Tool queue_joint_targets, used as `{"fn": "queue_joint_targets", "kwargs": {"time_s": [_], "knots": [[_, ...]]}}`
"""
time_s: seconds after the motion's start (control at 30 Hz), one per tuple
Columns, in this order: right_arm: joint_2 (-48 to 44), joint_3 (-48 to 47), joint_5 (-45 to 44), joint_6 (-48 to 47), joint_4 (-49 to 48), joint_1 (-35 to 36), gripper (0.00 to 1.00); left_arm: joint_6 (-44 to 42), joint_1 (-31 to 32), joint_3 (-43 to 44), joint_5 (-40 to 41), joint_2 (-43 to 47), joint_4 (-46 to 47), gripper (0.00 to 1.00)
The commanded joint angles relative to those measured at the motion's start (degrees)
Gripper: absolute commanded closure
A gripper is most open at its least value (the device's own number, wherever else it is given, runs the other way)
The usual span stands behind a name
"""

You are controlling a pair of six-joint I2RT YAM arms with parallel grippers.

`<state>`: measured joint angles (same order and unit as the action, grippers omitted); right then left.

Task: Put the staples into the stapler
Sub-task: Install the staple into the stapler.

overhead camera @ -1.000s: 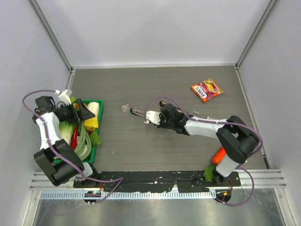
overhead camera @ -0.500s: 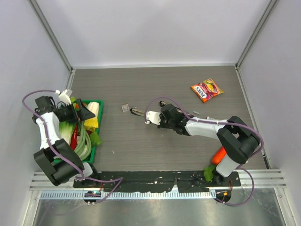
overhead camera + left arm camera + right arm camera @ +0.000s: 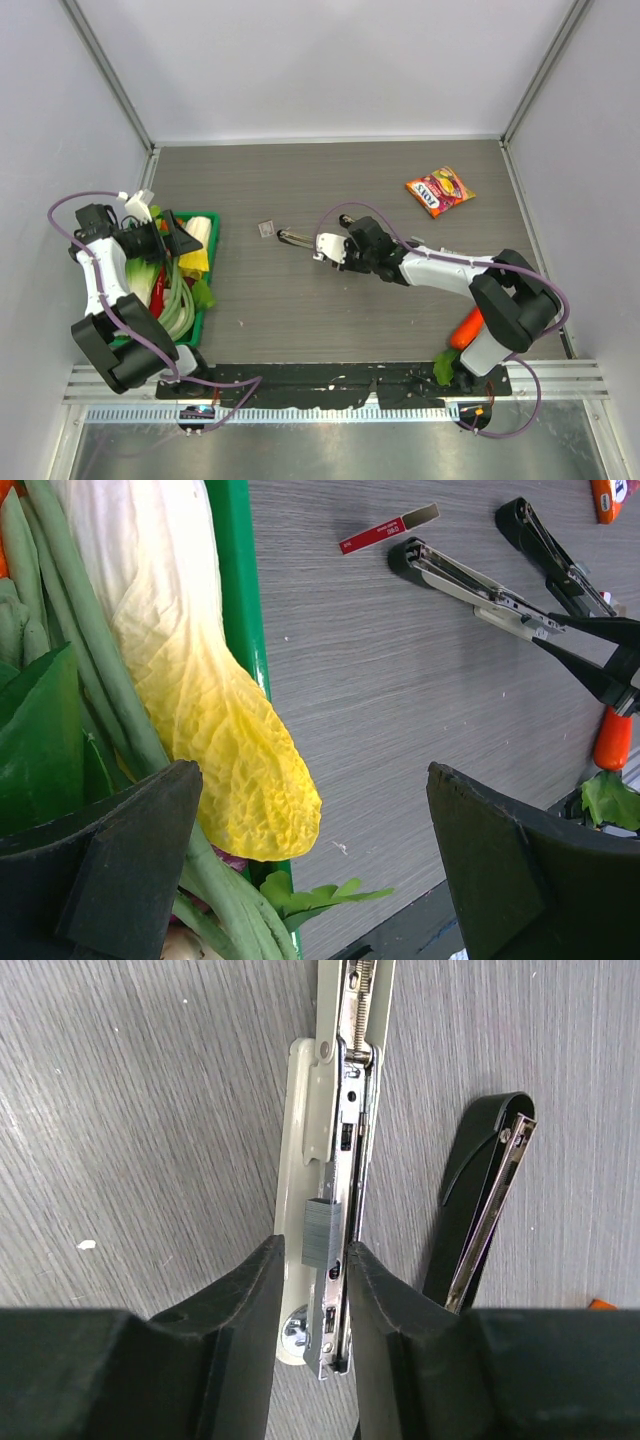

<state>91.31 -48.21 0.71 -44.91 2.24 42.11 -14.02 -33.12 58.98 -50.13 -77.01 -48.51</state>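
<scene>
- Step in hand: seating the staple strip (image 3: 320,1232) in the open stapler (image 3: 305,1110), mid-tabletop. The right gripper (image 3: 315,1247) straddles the strip, jaws slightly parted; released, as I read it.
- Next I'd press the strip flat into the channel, then swing the lid shut.
- Staple box (image 3: 265,228) lies just beside the stapler, towards the left edge; its contents are hidden.
- Left gripper (image 3: 312,775) is spread wide and empty over the green tray (image 3: 235,630) at the left edge, which holds cabbage (image 3: 170,650) and beans (image 3: 50,600).

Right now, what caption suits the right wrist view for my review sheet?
Right gripper straddles a grey staple strip on the opened white stapler's magazine; a black stapler lies closed alongside.
</scene>
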Motion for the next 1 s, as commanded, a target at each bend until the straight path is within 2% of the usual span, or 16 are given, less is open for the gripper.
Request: {"fn": "queue_joint_targets", "kwargs": {"time_s": [0.0,0.2,0.5,0.7,0.97], "knots": [[-1.0,0.2,-0.4,-0.5,-4.5,0.2,0.61,-0.9,-0.5,-0.1,-0.6,-0.5,0.2,0.00],[1.2,1.4,-6.7,-1.8,-8.7,1.8,0.60,-1.0,-0.5,-0.2,-0.5,-0.6,0.2,0.00],[2.8,2.1,-8.0,-3.1,-9.1,2.5,0.60,-1.1,-0.5,-0.1,-0.7,-0.8,0.2,0.00],[3.3,2.4,-10.0,-3.3,-11.4,2.7,0.66,-1.0,-0.5,0.0,-0.8,-0.9,0.1,0.00],[4.0,2.9,-10.4,-4.0,-11.9,3.1,0.69,-1.0,-0.5,-0.1,-0.8,-0.9,0.1,0.00]]}}
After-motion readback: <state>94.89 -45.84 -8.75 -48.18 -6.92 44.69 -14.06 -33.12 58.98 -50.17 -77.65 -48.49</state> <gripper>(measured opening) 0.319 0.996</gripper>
